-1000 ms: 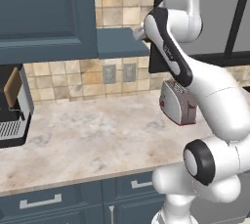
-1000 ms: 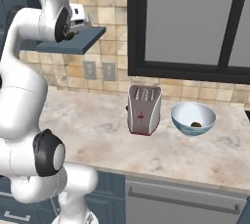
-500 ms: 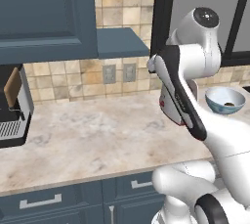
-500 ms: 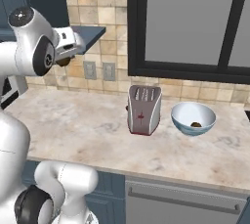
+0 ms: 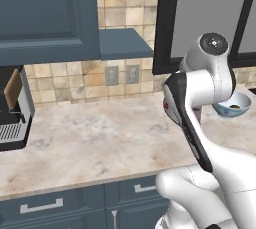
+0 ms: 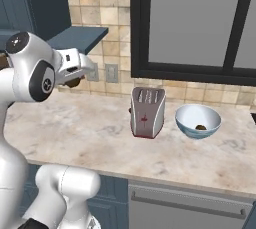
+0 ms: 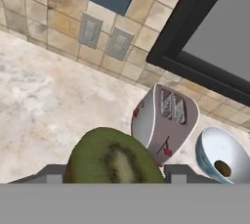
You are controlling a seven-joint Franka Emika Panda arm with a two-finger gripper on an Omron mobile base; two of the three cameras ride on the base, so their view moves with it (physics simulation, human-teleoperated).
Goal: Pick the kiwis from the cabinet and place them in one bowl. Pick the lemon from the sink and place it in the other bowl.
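A kiwi (image 7: 113, 158) is seen clamped in the pincer (image 6: 75, 79), carried in the air above the table (image 6: 100, 143), to the left of the toaster (image 6: 147, 112). In the hand view its cut face is shown: green flesh, a pale core and a ring of dark seeds, with a dull brownish skin at the edge. The fruit is judged to be light and soft, easily bruised, and slightly slippery on the moist face; a hold across the widest part of the oval, on the fuzzy skin, is judged safest. A second kiwi (image 6: 201, 127) is seen lying inside the bowl (image 6: 186, 123), a smooth round vessel, light blue outside and whitish within, standing just right of the toaster. The table is marbled beige stone, the wall is tiled, and the cabinet (image 5: 47, 15) is matt slate-blue
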